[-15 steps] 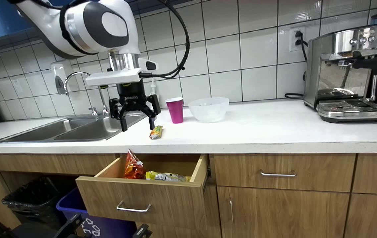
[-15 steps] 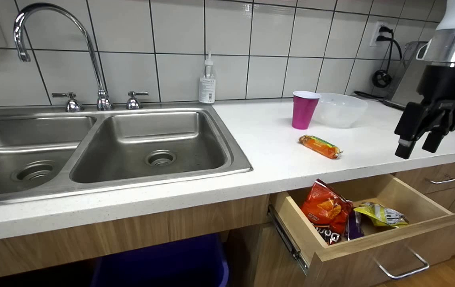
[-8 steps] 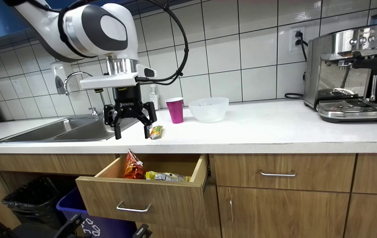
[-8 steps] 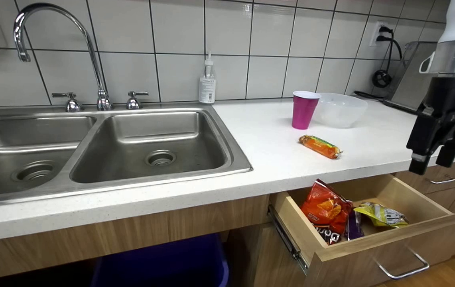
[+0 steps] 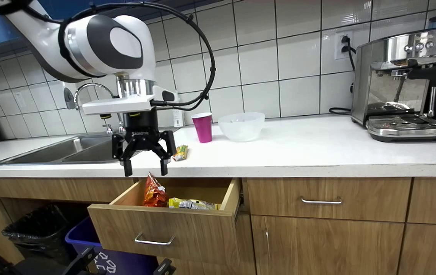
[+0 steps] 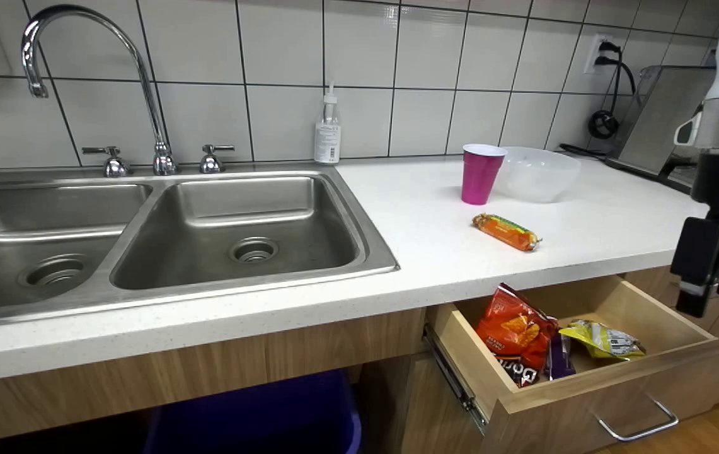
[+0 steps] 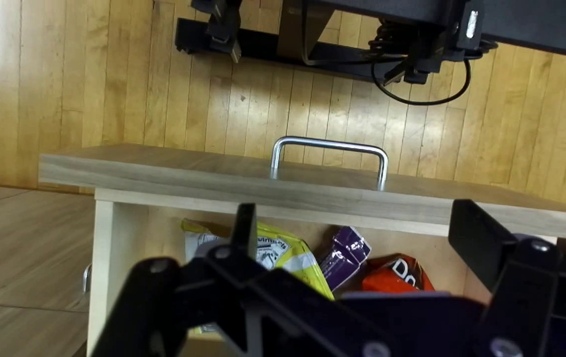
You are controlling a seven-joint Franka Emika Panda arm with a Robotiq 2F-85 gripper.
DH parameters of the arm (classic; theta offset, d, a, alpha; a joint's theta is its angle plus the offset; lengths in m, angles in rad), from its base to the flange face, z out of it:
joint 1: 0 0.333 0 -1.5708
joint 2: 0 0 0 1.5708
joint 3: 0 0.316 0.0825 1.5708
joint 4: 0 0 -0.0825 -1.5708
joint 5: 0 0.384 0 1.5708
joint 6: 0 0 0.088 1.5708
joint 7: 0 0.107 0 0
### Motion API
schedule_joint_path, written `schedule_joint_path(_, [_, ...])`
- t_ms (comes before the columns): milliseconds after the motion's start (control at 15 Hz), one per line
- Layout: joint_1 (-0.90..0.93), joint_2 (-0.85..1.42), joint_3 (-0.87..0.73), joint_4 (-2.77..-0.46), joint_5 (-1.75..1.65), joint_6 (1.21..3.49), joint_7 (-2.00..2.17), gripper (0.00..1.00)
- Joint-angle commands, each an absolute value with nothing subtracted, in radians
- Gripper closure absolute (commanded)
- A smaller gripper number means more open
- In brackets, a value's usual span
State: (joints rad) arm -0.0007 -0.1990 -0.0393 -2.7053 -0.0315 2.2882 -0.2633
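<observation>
My gripper [image 5: 146, 168] hangs with its fingers wide apart and nothing between them, above the pulled-out drawer [image 5: 172, 233]. In the wrist view the drawer lies below the fingers [image 7: 476, 238], with its metal handle [image 7: 332, 144] beyond. Inside are a red chip bag [image 6: 513, 331] leaning at one side, a purple wrapper [image 7: 345, 255] and a yellow bag [image 6: 605, 340]. The gripper's own linkage hides part of these in the wrist view. An orange packaged snack [image 6: 505, 232] lies on the countertop, behind the gripper in an exterior view.
A pink cup [image 5: 203, 128] and a translucent bowl [image 5: 242, 128] stand on the white counter [image 5: 317, 152]. The double sink [image 6: 252, 214] is alongside, an espresso machine [image 5: 401, 84] farther along. Under the counter is a blue recycling bin [image 5: 122, 261]. The counter's front edge overhangs the drawer.
The gripper has come down steadily and shifted left in one exterior view and right in the other, its fingers staying apart. The drawer and the packages have not moved.
</observation>
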Motion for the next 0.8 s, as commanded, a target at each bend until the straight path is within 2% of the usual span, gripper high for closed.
schedule_joint_path(0, [-0.004,-0.256,-0.048,-2.761,-0.042,2.261,-0.289,0.0])
schedule_joint_path(733, [-0.012,-0.197,-0.066,-2.778,-0.046,2.297,-0.302,0.0])
